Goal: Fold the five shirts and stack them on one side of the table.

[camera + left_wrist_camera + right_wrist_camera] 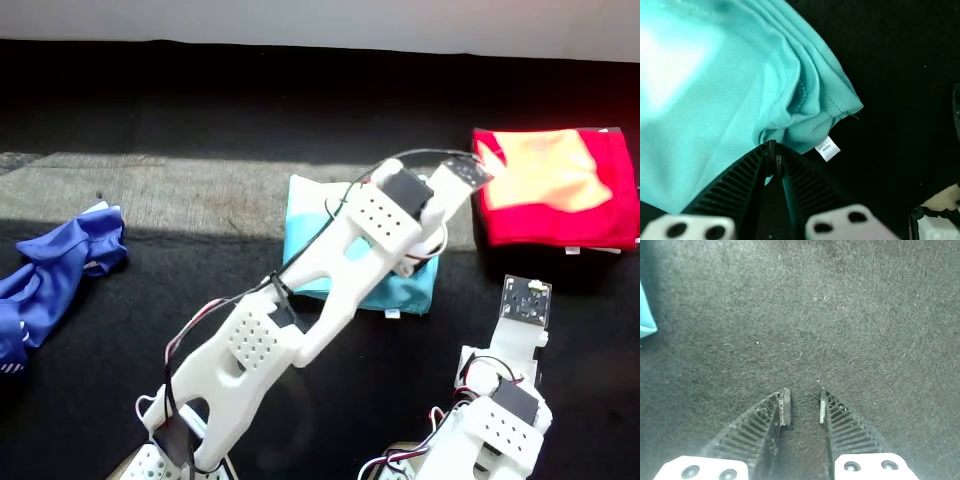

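A folded teal shirt point(320, 215) lies in the middle of the table. My left arm stretches over it, and the left gripper point(772, 150) is shut on the shirt's layered edge near a corner with a white tag point(827, 148). A folded red shirt point(560, 215) rests at the far right. At the left edge a blue shirt point(55, 265) lies crumpled. My right gripper point(803, 407) hovers just above the black table cloth point(865, 315), open, with nothing between its fingers. A corner of the teal shirt point(646, 315) shows off to its side.
The right arm's base point(495, 420) sits at the front right, near the table's front edge. A bright strip of light point(150, 190) crosses the cloth behind the teal shirt. Bare cloth lies between the teal and blue shirts.
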`<move>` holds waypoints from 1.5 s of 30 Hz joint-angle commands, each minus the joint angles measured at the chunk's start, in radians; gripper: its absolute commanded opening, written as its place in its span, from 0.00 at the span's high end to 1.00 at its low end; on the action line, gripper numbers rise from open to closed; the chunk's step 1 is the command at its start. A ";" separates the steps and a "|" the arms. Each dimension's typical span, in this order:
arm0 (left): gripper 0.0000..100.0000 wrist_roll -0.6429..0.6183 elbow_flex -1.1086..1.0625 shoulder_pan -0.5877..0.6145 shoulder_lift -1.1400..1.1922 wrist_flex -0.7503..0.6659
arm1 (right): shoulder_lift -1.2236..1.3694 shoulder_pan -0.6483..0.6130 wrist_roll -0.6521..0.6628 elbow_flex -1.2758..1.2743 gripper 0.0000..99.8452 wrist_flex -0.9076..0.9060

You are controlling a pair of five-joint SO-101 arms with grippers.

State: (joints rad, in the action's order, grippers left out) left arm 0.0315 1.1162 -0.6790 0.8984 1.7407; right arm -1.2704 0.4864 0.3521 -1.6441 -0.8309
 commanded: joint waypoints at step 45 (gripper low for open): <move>0.99 -0.124 0.050 -0.108 -0.035 0.017 | -0.002 0.005 0.002 -0.022 0.89 0.019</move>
State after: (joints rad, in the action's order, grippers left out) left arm -0.0867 1.1638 -0.8278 0.9321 1.7576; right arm -1.2704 0.4864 0.3521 -1.6441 -0.8309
